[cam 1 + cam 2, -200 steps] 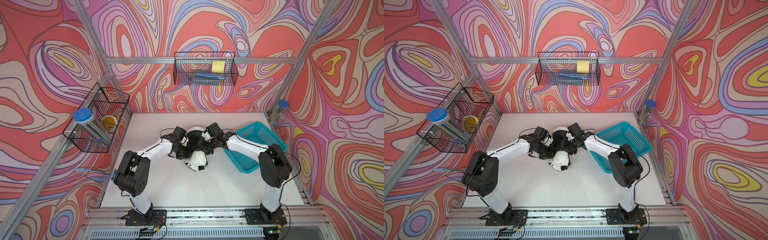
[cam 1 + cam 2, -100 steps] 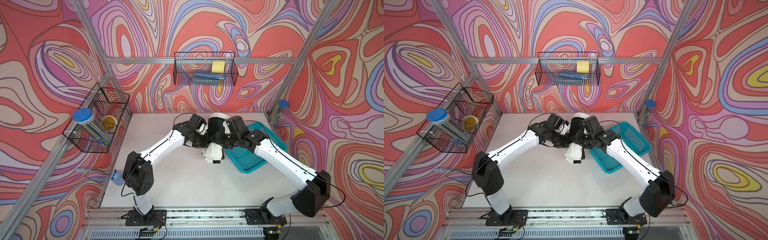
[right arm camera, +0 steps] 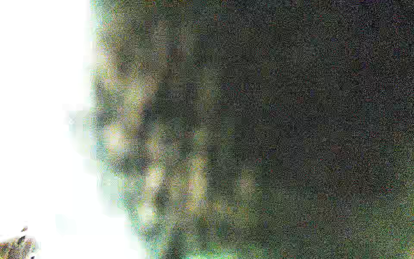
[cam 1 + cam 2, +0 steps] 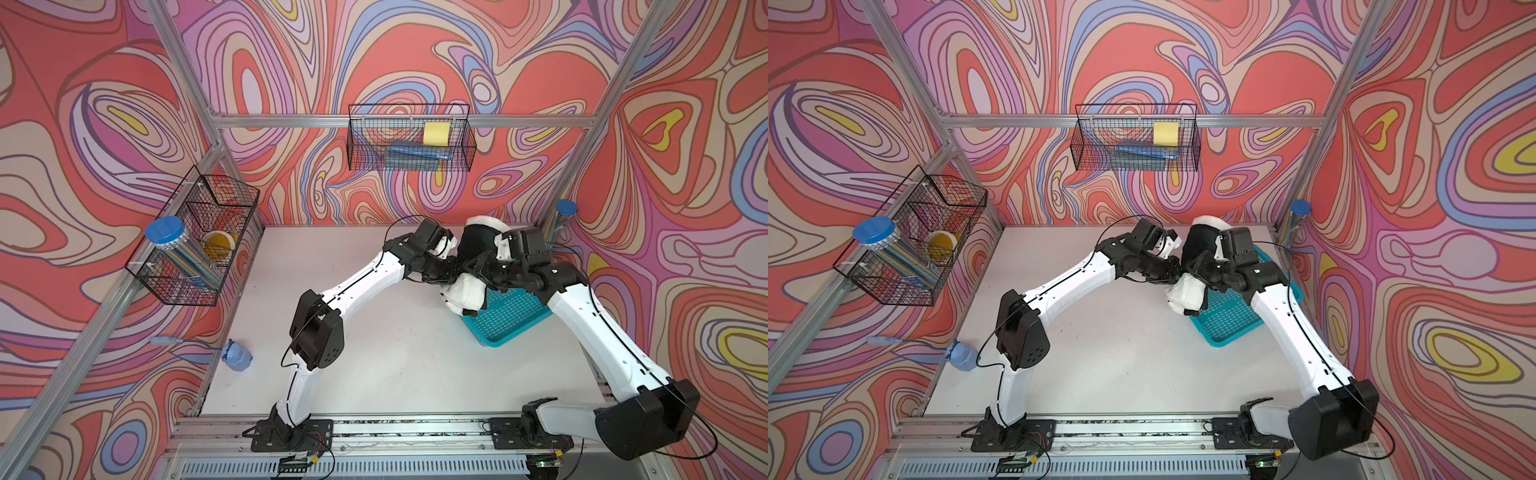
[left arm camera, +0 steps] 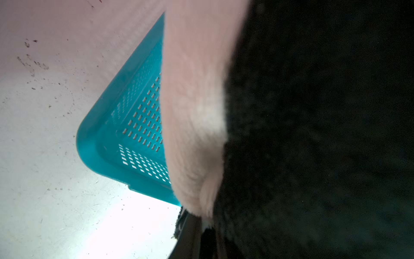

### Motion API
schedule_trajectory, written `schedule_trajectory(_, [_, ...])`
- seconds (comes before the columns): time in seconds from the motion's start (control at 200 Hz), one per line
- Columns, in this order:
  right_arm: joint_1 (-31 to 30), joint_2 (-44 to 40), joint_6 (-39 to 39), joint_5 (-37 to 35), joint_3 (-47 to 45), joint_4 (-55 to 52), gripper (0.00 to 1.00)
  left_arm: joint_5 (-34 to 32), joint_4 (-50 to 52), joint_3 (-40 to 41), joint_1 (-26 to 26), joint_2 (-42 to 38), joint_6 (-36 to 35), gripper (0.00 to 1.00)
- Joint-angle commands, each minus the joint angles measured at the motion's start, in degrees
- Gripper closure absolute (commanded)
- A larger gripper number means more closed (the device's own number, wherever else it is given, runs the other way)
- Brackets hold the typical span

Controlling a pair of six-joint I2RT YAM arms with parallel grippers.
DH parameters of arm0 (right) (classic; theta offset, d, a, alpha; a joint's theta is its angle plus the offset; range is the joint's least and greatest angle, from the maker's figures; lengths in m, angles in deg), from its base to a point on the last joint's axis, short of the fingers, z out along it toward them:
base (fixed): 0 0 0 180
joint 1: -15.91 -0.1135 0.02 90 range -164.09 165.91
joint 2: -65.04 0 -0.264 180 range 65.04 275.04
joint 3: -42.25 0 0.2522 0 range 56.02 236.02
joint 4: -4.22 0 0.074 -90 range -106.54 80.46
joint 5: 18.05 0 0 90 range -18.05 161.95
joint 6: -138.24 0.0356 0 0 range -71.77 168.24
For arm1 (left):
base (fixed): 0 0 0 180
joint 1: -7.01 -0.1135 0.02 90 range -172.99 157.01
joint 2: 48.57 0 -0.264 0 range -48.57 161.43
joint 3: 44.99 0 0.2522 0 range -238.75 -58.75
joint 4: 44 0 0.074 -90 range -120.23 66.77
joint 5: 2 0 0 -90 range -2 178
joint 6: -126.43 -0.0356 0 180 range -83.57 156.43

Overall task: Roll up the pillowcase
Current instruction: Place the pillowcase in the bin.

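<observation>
- Now, the pillowcase [image 4: 465,291] [image 4: 1185,291] is a tight black-and-white bundle held clear of the table [image 4: 395,365], at about 2 o'clock on it in both top views.
- Its black part stands up toward 12 o'clock. Its white end hangs toward 6 o'clock, over the 9 o'clock edge of the teal basket [image 4: 515,318], which sits at 3 o'clock on the table.
- The left gripper [image 4: 454,270] comes at the bundle from 9 o'clock, its jaws nearly together and pinching the fabric.
- The right gripper [image 4: 478,268] comes in from 3 o'clock, its jaws clamped on a thicker part of the roll. The two tips nearly meet.
- In the left wrist view the fuzzy pillowcase [image 5: 313,134] fills most of the picture, with a corner of the teal basket [image 5: 105,145] beyond it on the table.
- The right wrist view gives only grain and glare.
- A wire basket [image 4: 409,143] hangs on the wall at 12 o'clock.
</observation>
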Motion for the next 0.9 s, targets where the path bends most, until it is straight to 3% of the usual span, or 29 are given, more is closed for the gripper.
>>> schedule_trajectory(0.0, [2.7,0.6,0.3,3.9,-1.3,10.6,0.62,2.2,-1.0,0.3,1.6,-0.5,-1.4,0.84])
schedule_trajectory(0.245, [5.9,-0.2,6.3,1.5,-11.5,19.8,0.61,1.9,-1.1,4.4,0.3,-2.4,-2.2,0.83])
schedule_trajectory(0.466, [9.2,-0.2,5.1,-1.3,-15.3,22.4,0.62,2.7,-1.4,5.1,-0.6,-2.1,-2.0,0.82])
schedule_trajectory(0.541, [11.0,0.1,4.2,-0.8,-14.2,21.8,0.62,3.2,-1.8,5.2,-0.7,-1.8,-1.5,0.78])
schedule_trajectory(0.646, [11.8,0.6,3.6,-2.0,-13.4,21.2,0.62,3.6,-1.9,5.2,-0.7,-1.2,-0.9,0.66])
schedule_trajectory(0.891, [13.0,1.4,8.5,-2.7,-18.1,25.9,0.61,2.9,-1.4,7.2,-1.3,-2.6,-1.5,0.63])
